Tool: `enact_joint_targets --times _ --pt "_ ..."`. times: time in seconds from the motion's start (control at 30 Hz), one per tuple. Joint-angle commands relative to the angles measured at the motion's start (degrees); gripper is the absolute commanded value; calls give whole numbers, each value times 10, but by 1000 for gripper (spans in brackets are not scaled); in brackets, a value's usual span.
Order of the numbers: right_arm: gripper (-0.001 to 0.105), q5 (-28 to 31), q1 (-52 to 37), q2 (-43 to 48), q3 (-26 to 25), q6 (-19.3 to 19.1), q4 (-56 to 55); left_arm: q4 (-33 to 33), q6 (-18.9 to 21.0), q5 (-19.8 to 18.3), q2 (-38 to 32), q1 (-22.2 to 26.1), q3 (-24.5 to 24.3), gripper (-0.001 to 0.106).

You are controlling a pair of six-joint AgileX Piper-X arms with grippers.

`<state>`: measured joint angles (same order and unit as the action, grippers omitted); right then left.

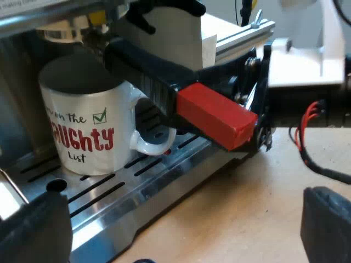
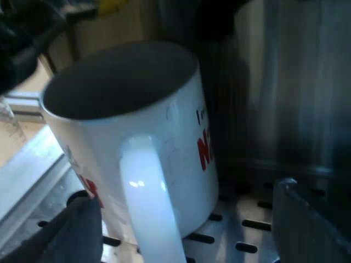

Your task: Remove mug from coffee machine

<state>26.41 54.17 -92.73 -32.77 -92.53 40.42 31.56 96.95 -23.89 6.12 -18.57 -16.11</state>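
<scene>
White mug (image 2: 137,109) sits on the drip tray (image 2: 230,235), handle (image 2: 147,192) at six o'clock between the right tool's (image 2: 186,230) wide-spread fingers. The left tool (image 1: 181,230), also wide, hovers farther off.

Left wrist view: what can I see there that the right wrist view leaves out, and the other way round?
Left wrist view: the holder's dark handle with its red end, jutting from the machine near the mug, and the wooden table. Right wrist view: the mug's handle close up, between the open fingers of the right gripper. Both: the white mug upright on the slotted drip tray.
</scene>
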Motion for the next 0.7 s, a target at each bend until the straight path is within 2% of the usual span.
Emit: enact_joint_targets --times 0.03,0.13,0.33,0.5,0.6,0.7 --pt "66 -19 -3 -12 -11 -2 4 -13 0 -3 -1 -3 -2 86" --pt "66 -24 -3 -18 -15 -2 4 -17 0 -3 -1 -3 -2 86" --pt "66 -31 -7 -53 -58 -2 4 -17 0 -3 -1 -3 -2 86" --pt "62 -34 -6 -61 -79 -2 -44 -17 0 -3 -1 -3 -2 86" --pt "49 -34 -6 -61 -80 -2 -55 -17 0 -3 -1 -3 -2 86" --pt "24 -34 -6 -61 -80 -2 -55 -17 0 -3 -1 -3 -2 86"
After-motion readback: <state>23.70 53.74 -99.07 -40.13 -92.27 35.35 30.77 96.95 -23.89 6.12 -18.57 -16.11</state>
